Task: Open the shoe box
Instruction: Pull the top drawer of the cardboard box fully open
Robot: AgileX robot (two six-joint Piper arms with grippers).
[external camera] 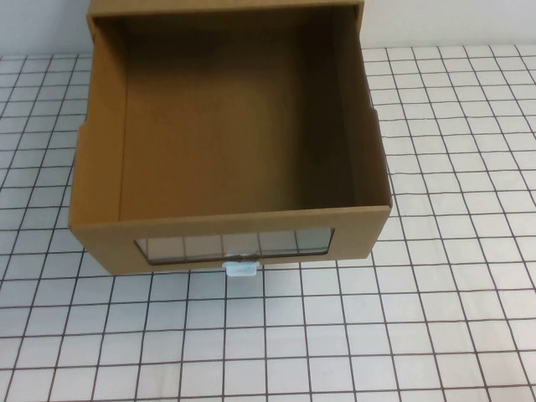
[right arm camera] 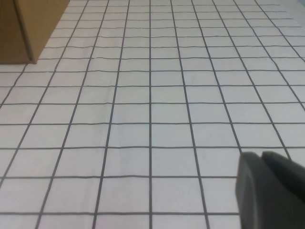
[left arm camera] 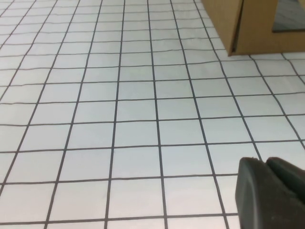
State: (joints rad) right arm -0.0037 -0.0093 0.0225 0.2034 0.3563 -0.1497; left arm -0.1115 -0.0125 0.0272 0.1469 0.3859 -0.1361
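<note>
You had the shoe box (external camera: pixel 226 236) mid-desk (external camera: pixel 394 335) towards the far edge, its drawer out and empty. It looked to be light, stiff cardboard, likely to slide; take hold at the white pull tab (external camera: pixel 240 268). The left gripper (left arm camera: pixel 265 166) and right gripper (right arm camera: pixel 261 158) hung low beside it, jaws clenched on nothing.

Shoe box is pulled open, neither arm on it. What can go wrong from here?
1. The shoe box stands pulled far open; a bump may tip or drag it.
2. The left gripper hangs low over the table near the box's corner; the right gripper, shut, is low on the other side. Either could clip the box when moving.
3. The white pull tab juts from the front and might snag.
</note>
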